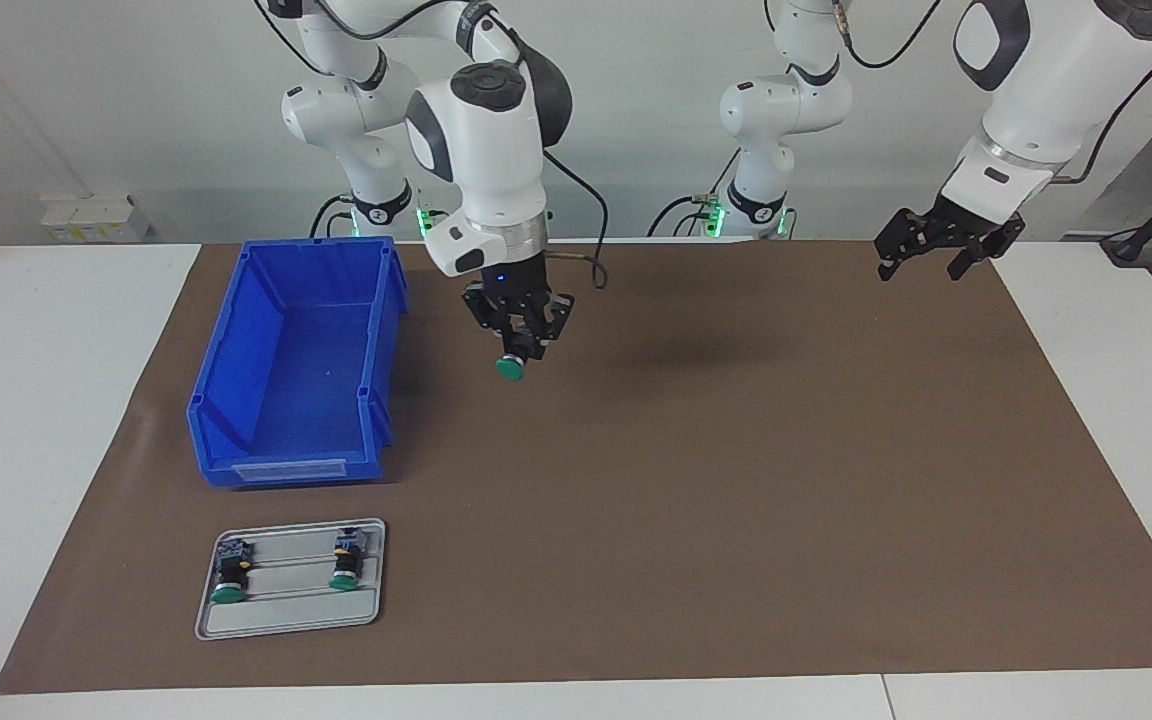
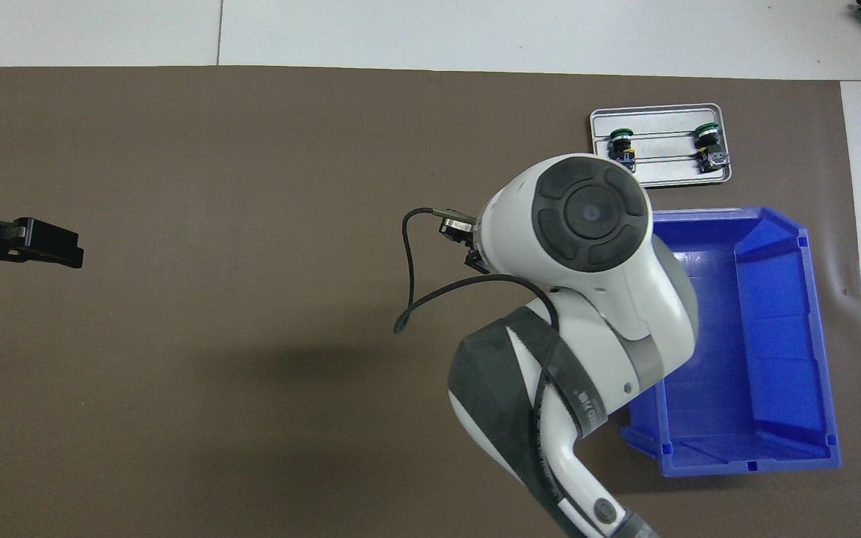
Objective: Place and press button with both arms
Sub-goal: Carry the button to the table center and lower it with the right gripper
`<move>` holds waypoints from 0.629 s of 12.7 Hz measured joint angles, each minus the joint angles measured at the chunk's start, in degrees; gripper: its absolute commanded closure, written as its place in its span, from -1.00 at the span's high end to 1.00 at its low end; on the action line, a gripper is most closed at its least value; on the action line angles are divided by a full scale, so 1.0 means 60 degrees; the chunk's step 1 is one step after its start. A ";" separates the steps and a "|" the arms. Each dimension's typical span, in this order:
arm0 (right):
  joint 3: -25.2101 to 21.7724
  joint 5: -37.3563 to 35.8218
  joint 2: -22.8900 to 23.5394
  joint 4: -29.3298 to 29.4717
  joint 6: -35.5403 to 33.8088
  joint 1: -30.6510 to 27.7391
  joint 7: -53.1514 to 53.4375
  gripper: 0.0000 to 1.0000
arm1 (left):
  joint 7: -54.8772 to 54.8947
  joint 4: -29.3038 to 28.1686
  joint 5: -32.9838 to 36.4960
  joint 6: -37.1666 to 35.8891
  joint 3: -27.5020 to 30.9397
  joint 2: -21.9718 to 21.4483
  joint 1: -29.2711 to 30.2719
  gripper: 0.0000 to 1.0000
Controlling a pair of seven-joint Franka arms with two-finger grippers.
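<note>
My right gripper (image 1: 514, 352) hangs over the brown mat (image 1: 736, 480) beside the blue bin (image 1: 236, 400), shut on a button (image 1: 509, 368) whose green cap points down and toward the camera. In the overhead view the right arm's wrist hides that gripper and the button. Two more green-capped buttons, one (image 1: 229, 578) and the other (image 1: 344, 565), lie on the grey tray (image 1: 286, 615). My left gripper (image 1: 939, 250) waits raised over the mat's corner at the left arm's end, open with nothing in it; it also shows as the left gripper (image 2: 45, 244).
The blue bin (image 2: 774, 359) has nothing in it and stands at the right arm's end. The grey tray (image 2: 658, 175) lies farther from the robots than the bin. A black cable (image 2: 415, 291) loops off the right wrist. White tabletop borders the mat.
</note>
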 measured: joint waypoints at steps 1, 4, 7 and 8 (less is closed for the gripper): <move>-0.0001 -0.0002 0.0173 0.0094 0.0105 0.0190 0.1014 -1.00 | 0.0000 0.0000 0.0000 0.0000 0.0000 0.0000 0.0000 1.00; -0.0003 -0.0028 0.0852 0.0476 0.0427 0.0600 0.3958 -1.00 | 0.0000 0.0000 0.0000 0.0000 0.0000 0.0000 0.0000 1.00; -0.0016 -0.0054 0.1732 0.1195 0.0554 0.0970 0.6705 -1.00 | 0.0000 0.0000 0.0000 0.0000 0.0000 0.0000 0.0000 1.00; -0.0028 -0.0095 0.1967 0.1407 0.0552 0.1019 0.7454 -1.00 | 0.0000 0.0000 0.0000 0.0000 0.0000 0.0000 0.0000 1.00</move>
